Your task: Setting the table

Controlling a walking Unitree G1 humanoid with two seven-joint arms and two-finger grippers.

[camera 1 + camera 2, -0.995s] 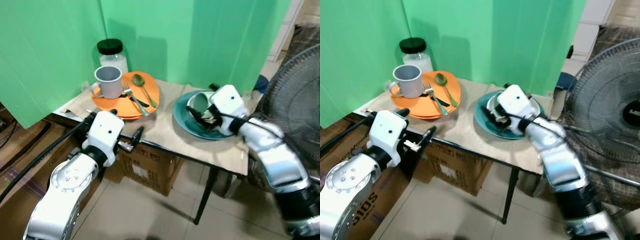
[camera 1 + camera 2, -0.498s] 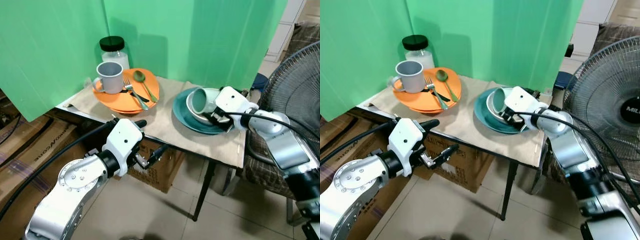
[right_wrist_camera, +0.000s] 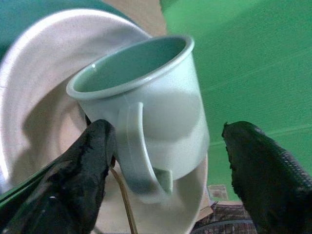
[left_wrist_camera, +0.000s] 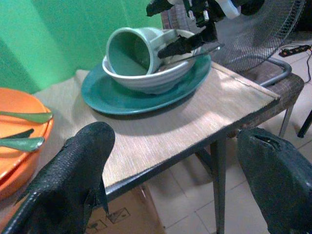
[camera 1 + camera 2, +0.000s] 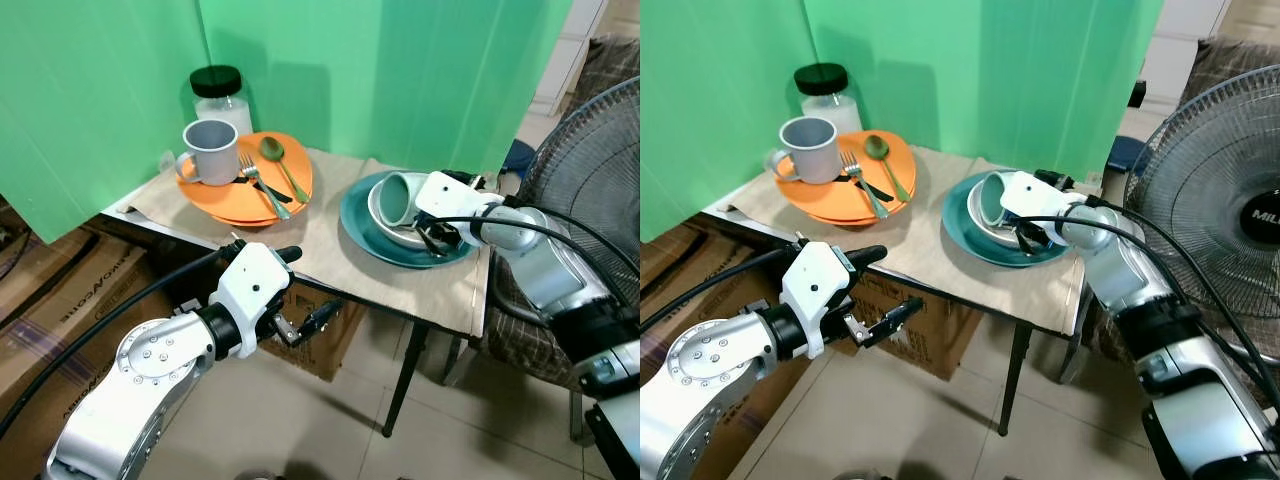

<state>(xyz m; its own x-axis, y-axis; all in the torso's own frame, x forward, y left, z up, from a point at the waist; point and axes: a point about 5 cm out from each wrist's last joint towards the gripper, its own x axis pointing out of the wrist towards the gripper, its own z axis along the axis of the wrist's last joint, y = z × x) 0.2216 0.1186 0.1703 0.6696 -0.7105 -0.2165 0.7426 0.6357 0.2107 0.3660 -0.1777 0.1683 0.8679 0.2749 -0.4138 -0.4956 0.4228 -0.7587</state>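
Glossy pale-green mug (image 3: 146, 97), matt woven tablecloth (image 4: 195, 122)

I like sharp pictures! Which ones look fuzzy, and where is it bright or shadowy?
Eye views: sharp, evenly lit, soft shadow under the table. Left wrist view: close black fingers fuzzy, table edge glaring. Right wrist view: the pale green mug clear, fingers soft, bowl shaded.

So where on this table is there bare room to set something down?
The beige cloth is bare between the orange plates and the teal plate, and along the front edge. The right side is crowded: a bowl, a tipped mug and the right gripper.
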